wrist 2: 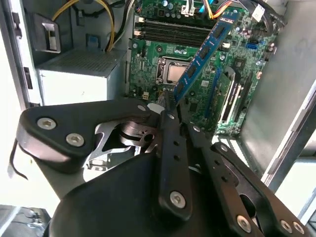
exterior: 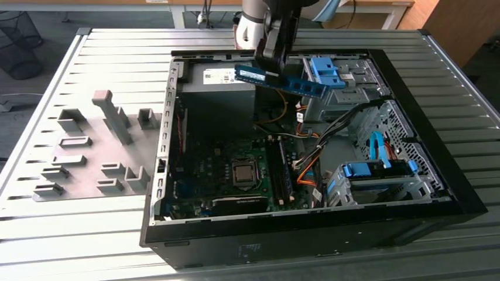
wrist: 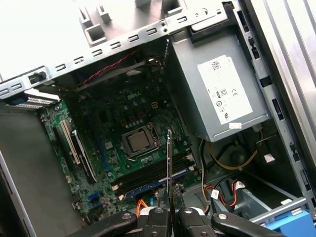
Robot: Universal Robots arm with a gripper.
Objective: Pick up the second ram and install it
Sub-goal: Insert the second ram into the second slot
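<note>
Arm (exterior: 275, 26) enters at the top centre of the exterior view and drops near-vertically, with a white wrist segment (exterior: 248, 29) on the exterior view's left. Gripper (exterior: 268, 69) points downward, upper centre of frame. In both wrist views, black fingers (wrist 2: 170, 133) are closed together, clamping the second ram (wrist 2: 207, 49) near its middle.

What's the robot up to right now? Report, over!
Status: gripper shut on the second ram. It hangs tilted in the air above the open computer case, not in a slot. Orange cables lie beside the motherboard.
</note>
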